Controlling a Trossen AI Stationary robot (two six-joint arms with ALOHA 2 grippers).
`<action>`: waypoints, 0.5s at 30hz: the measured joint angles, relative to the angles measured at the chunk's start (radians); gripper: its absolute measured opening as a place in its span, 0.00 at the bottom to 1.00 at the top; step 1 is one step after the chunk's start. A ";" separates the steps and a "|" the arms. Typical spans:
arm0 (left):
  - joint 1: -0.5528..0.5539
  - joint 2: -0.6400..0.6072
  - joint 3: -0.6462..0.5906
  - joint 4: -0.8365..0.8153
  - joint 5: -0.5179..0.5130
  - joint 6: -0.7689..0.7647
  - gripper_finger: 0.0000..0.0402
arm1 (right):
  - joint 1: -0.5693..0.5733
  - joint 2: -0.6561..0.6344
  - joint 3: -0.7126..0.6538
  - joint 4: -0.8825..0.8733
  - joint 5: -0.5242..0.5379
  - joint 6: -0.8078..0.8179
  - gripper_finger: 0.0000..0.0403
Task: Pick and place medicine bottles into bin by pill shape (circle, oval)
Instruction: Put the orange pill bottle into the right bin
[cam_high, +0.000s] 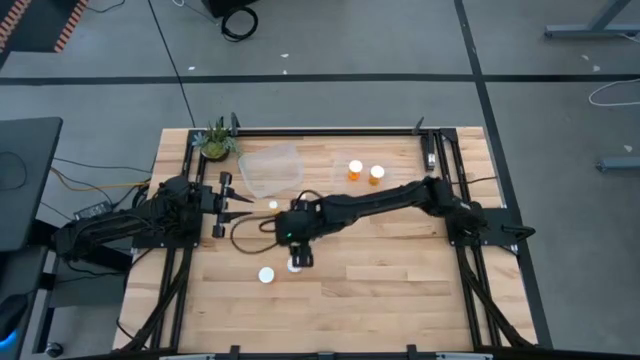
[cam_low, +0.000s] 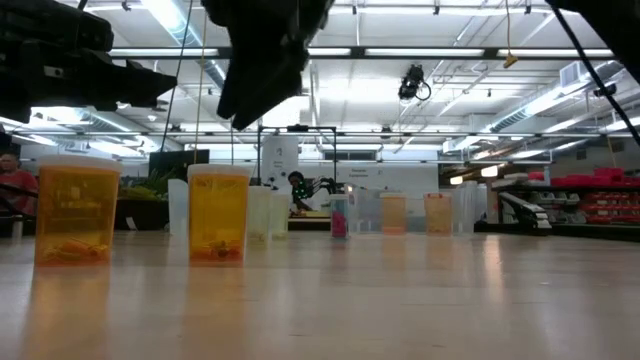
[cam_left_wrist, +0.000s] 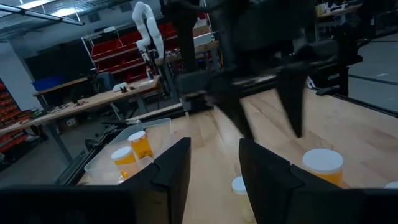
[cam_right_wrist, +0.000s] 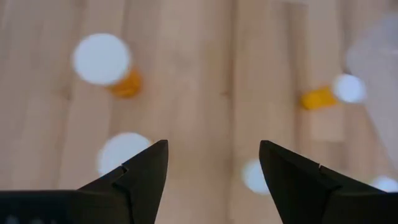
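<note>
Several small white-capped medicine bottles stand on the wooden table. Two wider orange ones stand at the far right. A small cap shows mid-table, and two caps lie nearer the front. My right gripper hangs open above the table, pointing down. Its wrist view shows a white cap beside one finger and an orange bottle farther off. My left gripper waits open and empty at the left, also seen in its wrist view.
A clear plastic bin stands at the far middle, and a small green potted plant at the far left corner. A black cable loops above the table beside my right gripper. Bare wood lies toward the near and right edges.
</note>
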 joint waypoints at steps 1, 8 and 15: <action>0.000 0.000 0.000 0.000 0.000 0.000 0.36 | 0.006 0.016 0.023 -0.004 -0.006 -0.001 0.64; 0.000 0.000 0.000 -0.001 0.000 0.000 0.35 | 0.050 0.086 0.081 -0.011 -0.024 -0.008 0.64; 0.000 0.000 0.000 -0.001 0.000 0.000 0.37 | 0.087 0.108 0.071 0.005 -0.019 -0.065 0.67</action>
